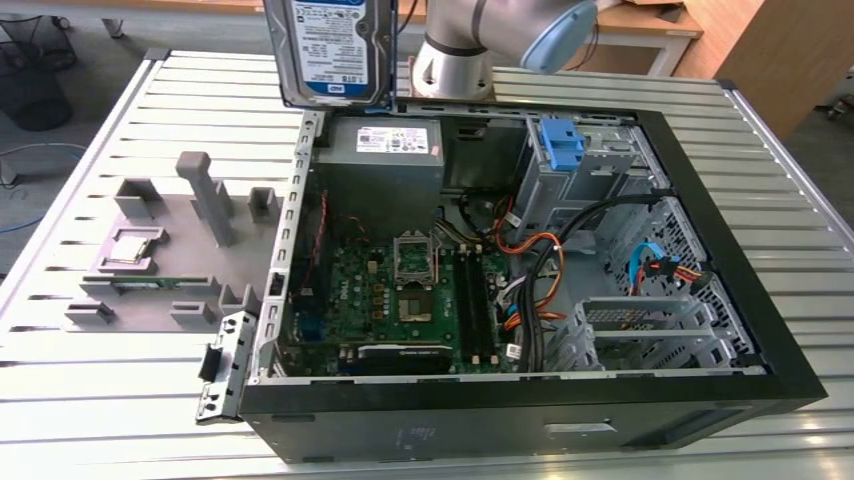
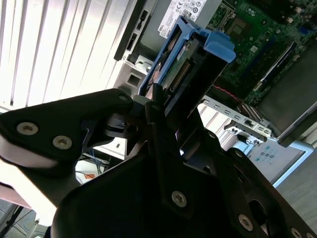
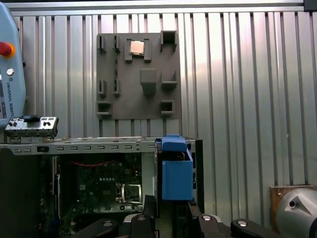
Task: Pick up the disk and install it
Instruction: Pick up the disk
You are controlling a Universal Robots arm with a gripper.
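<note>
My claw point(image 2: 171, 106) is closed tightly on the disk point(image 1: 331, 50). I hold the disk upright in the air, above the edge of the open computer case point(image 1: 534, 425). Inside the case are the motherboard point(image 1: 400, 290), a grey power box point(image 1: 383, 150) and orange cables point(image 1: 547, 265). Beside the case, on the slatted table point(image 1: 107, 400), a grey holder point(image 1: 174, 265) keeps a small chip point(image 1: 131, 248).

soft, even daylight in the exterior view, with a pale sheen along the slatted table point(image 1: 94, 110) and faint glare on the label of the disk point(image 1: 334, 45). dim inside the computer case point(image 1: 534, 425), darkest under its near wall. in the second wrist view, blown out to white across the slats, backlit and almost black at the gripper point(image 2: 166, 104). in the first wrist view, a warm bright patch on the slats and thin shadows between the ribs.
</note>
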